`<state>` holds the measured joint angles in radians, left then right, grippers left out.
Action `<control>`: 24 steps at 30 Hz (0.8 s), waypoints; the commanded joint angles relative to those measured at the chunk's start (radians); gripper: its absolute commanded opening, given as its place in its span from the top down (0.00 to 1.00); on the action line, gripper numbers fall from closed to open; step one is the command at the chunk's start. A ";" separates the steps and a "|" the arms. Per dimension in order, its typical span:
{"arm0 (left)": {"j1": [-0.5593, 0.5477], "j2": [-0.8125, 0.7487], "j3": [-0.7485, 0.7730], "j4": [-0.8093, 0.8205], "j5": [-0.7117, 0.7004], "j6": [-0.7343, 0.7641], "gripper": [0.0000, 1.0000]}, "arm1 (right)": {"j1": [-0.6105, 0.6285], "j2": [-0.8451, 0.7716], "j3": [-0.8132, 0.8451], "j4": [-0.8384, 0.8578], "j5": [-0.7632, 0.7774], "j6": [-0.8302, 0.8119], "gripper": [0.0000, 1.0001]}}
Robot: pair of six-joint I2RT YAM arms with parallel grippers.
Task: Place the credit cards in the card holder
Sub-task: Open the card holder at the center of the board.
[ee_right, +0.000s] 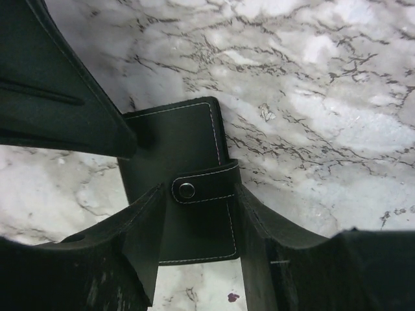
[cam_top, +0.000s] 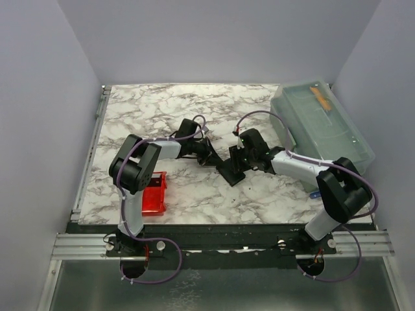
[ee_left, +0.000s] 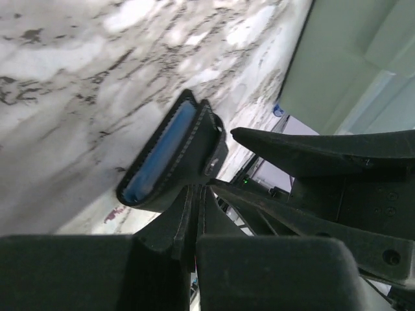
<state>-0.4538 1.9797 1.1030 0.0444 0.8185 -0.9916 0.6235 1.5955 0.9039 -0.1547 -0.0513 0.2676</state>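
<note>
one card holder (cam_top: 231,172) lies near the middle of the marble table (cam_top: 162,110), between the two grippers and tilted at an angle to the table's edges. the right wrist view shows its black stitched face (ee_right: 188,142) with one strap (ee_right: 211,184) across it and one metal snap (ee_right: 187,190) on the strap. the left wrist view shows the holder edge-on (ee_left: 209,139), its mouth gaping, with one light blue card (ee_left: 162,152) sitting inside. that is the only card i can count for certain. a small blue scrap (cam_top: 316,193) shows under the right arm's elbow, too little of it to tell what it is.

the left gripper (ee_left: 194,199) has its jaws pressed fully together, and the tips meet at the holder's near end, seemingly pinching its edge. from above it (cam_top: 209,154) sits at the holder's left far corner.

the right gripper (ee_right: 198,214) stands about half open, with one finger (ee_right: 146,227) over the holder's face, left of the snap, and the other (ee_right: 256,227) at the right long edge, by the strap. it is not clasped on the holder. from above it (cam_top: 241,162) is at the holder's right side.

one red tray (cam_top: 153,202) sits at the near left, by the left arm's base. one translucent lidded box (cam_top: 337,139) stands at the far right corner, with one orange thing (cam_top: 320,98) inside it.
</note>
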 commanded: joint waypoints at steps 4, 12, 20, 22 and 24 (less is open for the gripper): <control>-0.014 0.053 0.012 -0.041 -0.066 0.011 1.00 | 0.058 0.066 0.028 0.026 0.110 -0.087 0.55; -0.014 0.101 0.030 -0.143 -0.107 0.016 1.00 | 0.137 0.117 0.053 -0.032 0.244 -0.098 0.50; -0.028 0.116 0.047 -0.175 -0.108 0.034 1.00 | 0.165 0.125 0.064 -0.045 0.299 -0.094 0.50; -0.030 0.118 0.050 -0.183 -0.115 0.041 1.00 | 0.164 0.131 0.065 -0.038 0.295 -0.071 0.54; -0.032 0.123 0.053 -0.188 -0.105 0.042 1.00 | 0.163 0.130 0.047 -0.005 0.292 -0.047 0.58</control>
<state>-0.4652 2.0445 1.1557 -0.0734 0.7860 -0.9844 0.7769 1.6855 0.9588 -0.1837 0.2279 0.1764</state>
